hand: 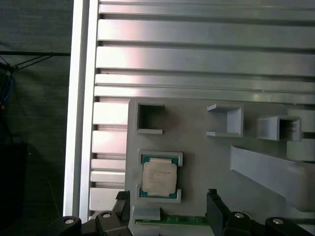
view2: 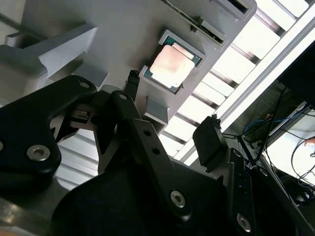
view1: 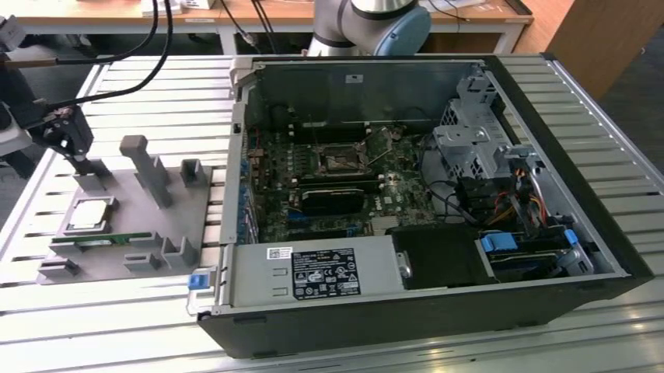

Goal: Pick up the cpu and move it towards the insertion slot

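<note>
Both fingers (hand: 214, 204) of the end effector (hand: 168, 196) stand apart, empty, near the cpu (hand: 159, 178) in its holder (hand: 206, 162).

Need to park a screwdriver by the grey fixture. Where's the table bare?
Bare table slats lie between the fixture and the far edge, and more on its near side in the exterior view. Crowded: the fixture, with posts, the cpu, memory stick and the open hand above.

The cpu (hand: 159, 178) has a smooth pale metal lid, softly glossy; the grey fixture (hand: 211, 157) looks like matt plastic. The table (hand: 197, 54) is ribbed bright metal; the insertion slot (view1: 340, 159) has a shiny metal frame.
</note>
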Available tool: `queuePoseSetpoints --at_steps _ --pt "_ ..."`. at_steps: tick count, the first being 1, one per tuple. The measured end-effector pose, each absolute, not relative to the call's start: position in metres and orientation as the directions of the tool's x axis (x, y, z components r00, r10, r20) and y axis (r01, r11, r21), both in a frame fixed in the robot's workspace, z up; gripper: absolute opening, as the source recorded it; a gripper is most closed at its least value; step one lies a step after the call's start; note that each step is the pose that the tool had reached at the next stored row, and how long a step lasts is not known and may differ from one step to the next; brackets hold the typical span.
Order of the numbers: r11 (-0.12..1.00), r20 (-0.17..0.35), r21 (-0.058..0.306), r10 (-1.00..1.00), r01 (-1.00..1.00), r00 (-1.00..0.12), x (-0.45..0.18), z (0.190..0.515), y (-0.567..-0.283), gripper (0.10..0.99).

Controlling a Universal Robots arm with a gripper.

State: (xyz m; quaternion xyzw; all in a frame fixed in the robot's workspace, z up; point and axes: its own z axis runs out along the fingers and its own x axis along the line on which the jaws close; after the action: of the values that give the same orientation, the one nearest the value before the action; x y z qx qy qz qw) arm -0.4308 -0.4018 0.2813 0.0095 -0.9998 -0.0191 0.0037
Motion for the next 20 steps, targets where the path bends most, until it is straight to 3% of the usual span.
queuePoseSetpoints --at_steps 20 --pt "0.999 0.007 0.038 -0.019 -0.019 -1.000 -0.432 0.257 -0.402 0.718"
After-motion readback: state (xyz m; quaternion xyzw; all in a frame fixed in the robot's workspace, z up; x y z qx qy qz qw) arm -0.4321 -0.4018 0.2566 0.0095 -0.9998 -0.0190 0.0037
